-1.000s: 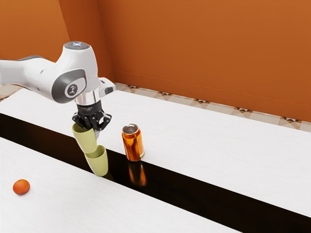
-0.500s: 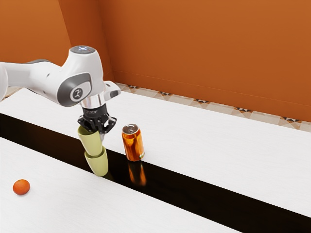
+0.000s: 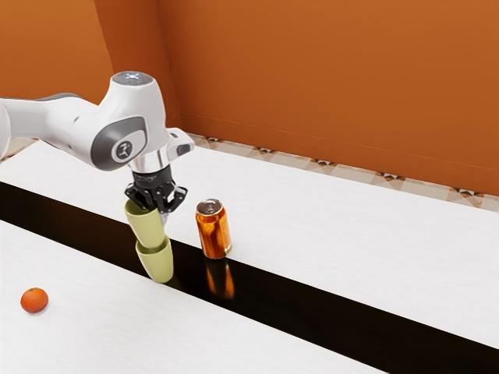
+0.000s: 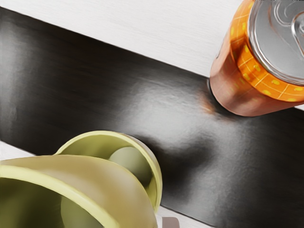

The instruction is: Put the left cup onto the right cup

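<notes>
Gripper [image 3: 153,204] nearly closed, pinching rim wall of left cup [image 3: 144,224] at cup's 3 o'clock. Left cup tilted, base sunk in mouth of right cup [image 3: 157,265]. Right cup upright on black strip [image 3: 327,312] of table [image 3: 351,226]. Can [image 3: 214,228] at 3 o'clock of cups, near, apart. Orange ball [image 3: 33,300] at 8 o'clock, well apart. Judgement: cup light, stiff, thin-walled, smooth, likely slippery. Rim pinch is best hold, one finger inside, one outside. Tilt could jam cup or tip right cup; level it before release.
</notes>
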